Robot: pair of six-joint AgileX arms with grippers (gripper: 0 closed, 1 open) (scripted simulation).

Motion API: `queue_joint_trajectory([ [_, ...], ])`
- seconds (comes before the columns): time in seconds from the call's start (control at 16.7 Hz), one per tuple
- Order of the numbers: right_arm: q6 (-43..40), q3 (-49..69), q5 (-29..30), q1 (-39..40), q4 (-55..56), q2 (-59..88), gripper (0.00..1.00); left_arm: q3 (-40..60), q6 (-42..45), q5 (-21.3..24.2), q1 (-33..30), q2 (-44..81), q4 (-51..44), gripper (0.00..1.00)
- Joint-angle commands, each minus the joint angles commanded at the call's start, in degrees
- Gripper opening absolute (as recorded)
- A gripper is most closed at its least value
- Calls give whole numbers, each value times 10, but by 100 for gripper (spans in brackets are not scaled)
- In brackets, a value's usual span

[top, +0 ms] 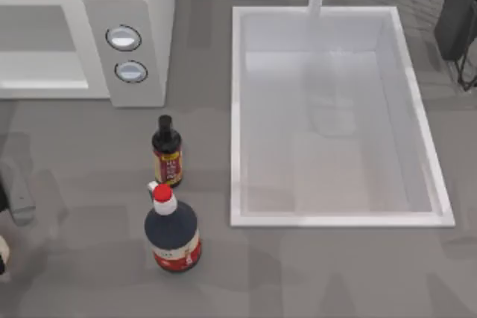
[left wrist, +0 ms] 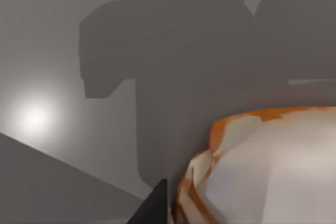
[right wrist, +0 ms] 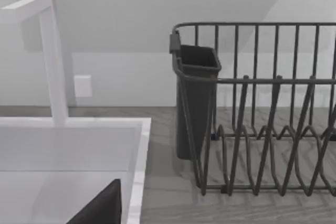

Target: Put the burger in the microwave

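Grey table (top: 89, 281) — burger (left wrist: 262, 171) cut off beside left tool, grip unclear; right tool's opening unclear.

Two bottles (top: 167, 152) (top: 172, 230), one burger (left wrist: 262, 169)

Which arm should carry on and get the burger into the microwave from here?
Left. Its wrist view has the burger right up against the camera, and that arm sits at the table's left edge, on the microwave side. The right arm is parked at the far right, past the sink, facing a dish rack.
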Motion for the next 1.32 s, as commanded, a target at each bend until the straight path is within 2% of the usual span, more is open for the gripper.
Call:
queue_joint_trajectory([
  [0.18,0,0,0,0,0,0,100,0,0,0,0,0,0,2],
  [0.24,0,0,0,0,0,0,100,0,0,0,0,0,0,0],
  [0.66,0,0,0,0,0,0,100,0,0,0,0,0,0,0],
  [0.72,0,0,0,0,0,0,100,19,-15,6,-1,-39,-56,0],
  [0.96,0,0,0,0,0,0,100,50,-13,6,0,-54,-99,0],
  [1.32,0,0,0,0,0,0,100,149,-16,6,-3,-117,-277,0],
])
